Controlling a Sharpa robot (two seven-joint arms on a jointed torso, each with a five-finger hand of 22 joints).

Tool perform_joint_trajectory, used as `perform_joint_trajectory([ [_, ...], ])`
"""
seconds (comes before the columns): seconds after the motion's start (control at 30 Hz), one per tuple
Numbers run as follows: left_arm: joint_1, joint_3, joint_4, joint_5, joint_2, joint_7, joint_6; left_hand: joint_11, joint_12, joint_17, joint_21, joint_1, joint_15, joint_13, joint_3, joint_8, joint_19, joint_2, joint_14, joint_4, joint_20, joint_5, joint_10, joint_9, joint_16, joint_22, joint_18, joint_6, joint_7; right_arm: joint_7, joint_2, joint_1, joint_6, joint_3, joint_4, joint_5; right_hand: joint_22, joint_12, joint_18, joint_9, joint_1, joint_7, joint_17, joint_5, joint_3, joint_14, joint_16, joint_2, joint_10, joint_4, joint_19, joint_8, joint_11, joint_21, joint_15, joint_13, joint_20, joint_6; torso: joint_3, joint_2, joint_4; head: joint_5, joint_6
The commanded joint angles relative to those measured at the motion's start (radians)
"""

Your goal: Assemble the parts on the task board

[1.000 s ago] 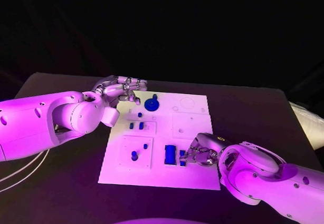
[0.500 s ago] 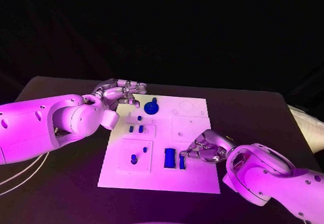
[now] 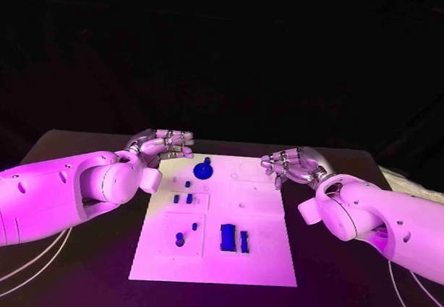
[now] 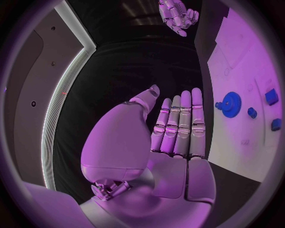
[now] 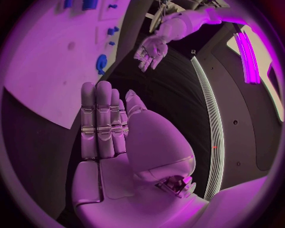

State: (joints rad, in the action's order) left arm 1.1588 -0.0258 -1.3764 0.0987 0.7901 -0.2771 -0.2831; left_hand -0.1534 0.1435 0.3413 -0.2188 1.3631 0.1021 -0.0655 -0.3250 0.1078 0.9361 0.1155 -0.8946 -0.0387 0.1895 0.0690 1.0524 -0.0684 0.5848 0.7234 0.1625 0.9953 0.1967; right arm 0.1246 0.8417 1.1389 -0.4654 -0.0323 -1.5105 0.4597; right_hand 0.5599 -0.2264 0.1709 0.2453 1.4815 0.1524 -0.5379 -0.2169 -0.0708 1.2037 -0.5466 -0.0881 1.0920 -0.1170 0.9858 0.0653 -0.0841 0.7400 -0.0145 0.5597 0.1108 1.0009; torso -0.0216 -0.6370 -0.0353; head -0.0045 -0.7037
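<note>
The white task board (image 3: 260,255) lies in the middle of the black table. On it are a blue gear (image 3: 203,170) at the far end, small blue pegs (image 3: 182,199) in the middle and two blue blocks (image 3: 235,238) side by side near the front. My left hand (image 3: 165,145) hovers at the board's far left corner, fingers straight, holding nothing. My right hand (image 3: 292,164) hovers at the far right corner, also empty. In the left wrist view my left hand (image 4: 178,130) lies flat beside the board (image 4: 237,52) and gear (image 4: 229,101). The right wrist view shows my right hand (image 5: 104,123) flat near the board (image 5: 42,71).
A white cloth-like bundle (image 3: 424,187) sits at the table's right edge. Thin cables (image 3: 20,248) hang at the front left. The left wrist view catches my right hand (image 4: 177,14), and the right wrist view my left hand (image 5: 150,51).
My right hand has left the two blue blocks near the board's front and moved to the far right corner, empty. The narrow block now lies beside the wide one. The camera view shifted.
</note>
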Motion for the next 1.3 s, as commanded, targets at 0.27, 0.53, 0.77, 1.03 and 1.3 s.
perform_joint_trajectory([
  [0.27, -0.019, 0.003, 0.054, 0.085, -0.043, -0.121, -0.03, -0.005, -0.025, -0.152, 0.143, 0.027, 0.031, 0.003, 0.022, -0.004, -0.076, -0.027, -0.056, 0.02, 0.053, -0.003, 0.0, 0.003, -0.294, -0.18, 0.018, -0.008, -0.027, 0.266, -0.121, 0.003, 0.167, 0.009, 0.237, -0.324, -0.212, 0.163, 0.011, -0.087, 0.039, 0.017, 0.27, 0.042, 0.083, -0.111, 0.378, 0.034, -0.012, 0.038, -0.059, -0.003, -0.05, -0.303, -0.081, -0.33, 0.08, -0.038, -0.0007, 0.036, -0.0122, -0.001, 0.089],
  [0.53, -0.026, 0.003, 0.043, 0.047, -0.043, -0.079, -0.042, 0.057, -0.143, -0.238, 0.219, -0.518, -0.02, 0.066, 0.141, -0.108, -0.414, -0.116, 0.312, 0.039, -0.038, -0.069, -0.411, 0.068, -0.431, -0.41, -0.042, -0.393, -0.093, 0.206, -0.126, -0.003, 0.075, 0.012, 0.235, -0.272, -0.388, 0.226, -0.052, -0.166, -0.57, -0.044, 0.415, 0.109, 0.071, -0.536, 0.547, 0.088, -0.445, 0.117, -0.422, -0.065, -0.002, -0.526, 0.015, -0.466, 0.014, -0.416, 0.0038, 0.043, -0.0011, 0.0, 0.092],
  [0.77, -0.05, 0.01, -0.026, 0.004, -0.034, -0.127, -0.173, 0.082, -0.143, -0.264, 0.219, -0.736, -0.102, 0.066, 0.189, -0.108, -0.549, -0.116, 0.462, 0.039, -0.078, -0.069, -0.577, 0.068, -0.471, -0.491, -0.07, -0.549, -0.12, 0.271, -0.104, -0.032, -0.055, 0.019, 0.134, -0.336, -0.43, 0.226, -0.08, -0.245, -0.794, -0.07, 0.445, 0.135, 0.071, -0.7, 0.547, 0.088, -0.604, 0.117, -0.561, -0.065, 0.084, -0.579, 0.015, -0.489, -0.016, -0.56, 0.0196, 0.087, 0.0312, 0.004, 0.102],
  [1.03, -0.091, 0.021, -0.142, -0.067, -0.017, -0.207, -0.391, 0.153, -0.143, -0.341, 0.219, -0.91, -0.102, 0.066, 0.226, -0.108, -0.656, -0.116, 0.582, 0.039, -0.109, -0.069, -0.708, 0.068, -0.502, -0.555, -0.088, -0.672, -0.197, 0.367, -0.072, -0.076, -0.247, 0.029, -0.015, -0.431, -0.465, 0.226, -0.09, -0.245, -0.98, -0.152, 0.538, 0.217, 0.071, -0.837, 0.547, 0.088, -0.736, 0.117, -0.675, -0.065, 0.084, -0.622, 0.015, -0.56, -0.111, -0.679, 0.0216, 0.093, 0.0353, 0.005, 0.104],
  [1.3, -0.109, 0.026, -0.193, -0.098, -0.01, -0.243, -0.486, 0.153, -0.143, -0.341, 0.219, -1.044, -0.102, 0.066, 0.255, -0.108, -0.736, -0.116, 0.674, 0.039, -0.189, -0.069, -0.81, 0.068, -0.585, -0.605, -0.163, -0.768, -0.197, 0.395, -0.062, -0.089, -0.305, 0.032, -0.06, -0.46, -0.56, 0.226, -0.171, -0.245, -1.127, -0.152, 0.538, 0.217, 0.071, -0.945, 0.547, 0.088, -0.841, 0.117, -0.766, -0.065, 0.084, -0.657, 0.015, -0.56, -0.111, -0.774, 0.0216, 0.093, 0.0353, 0.005, 0.104],
])
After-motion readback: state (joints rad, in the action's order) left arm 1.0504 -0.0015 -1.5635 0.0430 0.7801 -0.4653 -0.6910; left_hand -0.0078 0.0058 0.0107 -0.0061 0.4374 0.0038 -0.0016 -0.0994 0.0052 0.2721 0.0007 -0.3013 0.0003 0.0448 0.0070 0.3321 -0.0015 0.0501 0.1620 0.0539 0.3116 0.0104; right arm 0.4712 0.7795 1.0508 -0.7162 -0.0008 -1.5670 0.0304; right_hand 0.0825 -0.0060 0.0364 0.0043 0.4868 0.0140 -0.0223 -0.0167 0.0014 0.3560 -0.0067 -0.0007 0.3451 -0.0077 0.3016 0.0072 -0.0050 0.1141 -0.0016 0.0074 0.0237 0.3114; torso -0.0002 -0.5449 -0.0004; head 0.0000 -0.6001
